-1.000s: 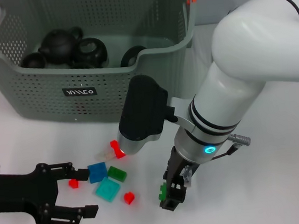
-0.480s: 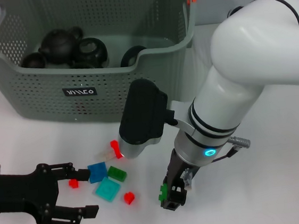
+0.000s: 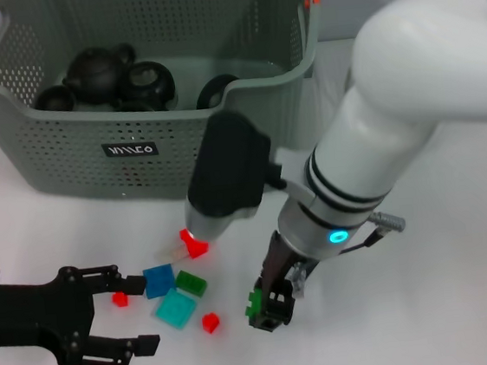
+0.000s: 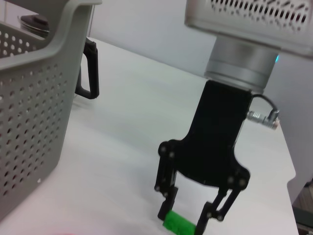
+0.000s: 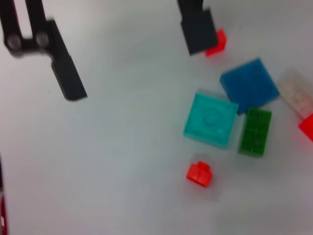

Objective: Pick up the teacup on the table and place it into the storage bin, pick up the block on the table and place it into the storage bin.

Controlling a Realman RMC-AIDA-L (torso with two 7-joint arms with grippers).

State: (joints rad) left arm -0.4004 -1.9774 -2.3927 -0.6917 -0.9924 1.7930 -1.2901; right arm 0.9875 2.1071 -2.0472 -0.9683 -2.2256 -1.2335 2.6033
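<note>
The grey-green storage bin [image 3: 75, 156] stands at the back, and in the left wrist view its perforated wall [image 4: 29, 98] fills one side. Inside lie black teacups [image 3: 153, 80] and a black teapot [image 3: 97, 71]. My right gripper [image 3: 270, 312] hangs low over the table, shut on a small green block [image 3: 253, 302]; the left wrist view shows that block [image 4: 176, 225] pinched between the right gripper's fingertips [image 4: 183, 220]. My left gripper [image 3: 144, 313] rests open at the near left, beside a cluster of loose blocks.
Loose blocks lie between the grippers: blue [image 3: 159, 280], dark green [image 3: 190, 282], teal [image 3: 176, 309] and small red ones [image 3: 209, 323]. Another red piece [image 3: 191, 243] sits nearer the bin. A black handle [image 4: 88, 68] stands beyond the bin's corner.
My right gripper has shifted left and slightly away from the near edge, carrying the green block. The left arm has not moved.
</note>
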